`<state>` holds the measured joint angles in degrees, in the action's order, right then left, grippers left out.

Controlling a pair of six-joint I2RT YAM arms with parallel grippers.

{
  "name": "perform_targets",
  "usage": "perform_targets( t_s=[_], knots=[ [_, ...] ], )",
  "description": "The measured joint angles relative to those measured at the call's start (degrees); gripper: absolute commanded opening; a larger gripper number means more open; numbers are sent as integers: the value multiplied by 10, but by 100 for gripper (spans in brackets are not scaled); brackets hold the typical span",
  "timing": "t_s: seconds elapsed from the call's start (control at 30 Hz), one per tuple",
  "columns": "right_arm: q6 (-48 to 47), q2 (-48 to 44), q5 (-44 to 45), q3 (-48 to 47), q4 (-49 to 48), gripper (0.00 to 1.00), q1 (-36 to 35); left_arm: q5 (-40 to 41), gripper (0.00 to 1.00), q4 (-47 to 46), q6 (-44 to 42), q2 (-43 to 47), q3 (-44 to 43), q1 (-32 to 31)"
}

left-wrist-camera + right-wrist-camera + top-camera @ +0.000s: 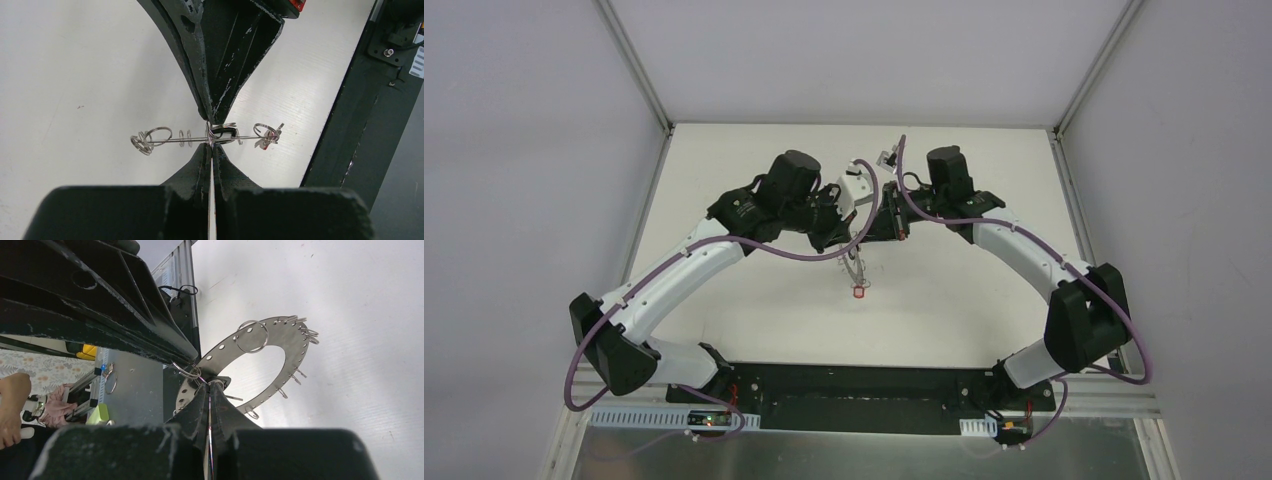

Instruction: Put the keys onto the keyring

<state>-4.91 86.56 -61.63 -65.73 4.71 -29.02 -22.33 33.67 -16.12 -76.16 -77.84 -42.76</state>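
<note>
The keyring (854,268) is a flat grey metal ring with small wire loops round its rim. It hangs in the air between both grippers over the table's middle. My left gripper (211,144) is shut on its edge, and the ring (172,140) shows edge-on there. My right gripper (209,386) is shut at the ring's rim (280,331), on a black-headed key (223,134) as far as I can tell. A red-headed key (859,292) hangs from the ring's lowest point and also shows in the left wrist view (268,141). Both grippers (839,238) (866,232) almost touch tip to tip.
The black base plate (854,385) runs along the near edge and shows at the right of the left wrist view (350,125). Aluminium rails (639,75) frame the white table. A person's hand (12,407) is beyond the table's near edge, at far left in the right wrist view.
</note>
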Motion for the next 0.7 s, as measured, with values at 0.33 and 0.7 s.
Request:
perform_targets(
  t_s=[0.33,0.7],
  knots=[
    [-4,3,-16,0,-2,28,0,-38,0,0,-5,13,12,8],
    [-60,-17,-37,15,20,41,8,-153,0,-19,23,35,32,52]
  ],
)
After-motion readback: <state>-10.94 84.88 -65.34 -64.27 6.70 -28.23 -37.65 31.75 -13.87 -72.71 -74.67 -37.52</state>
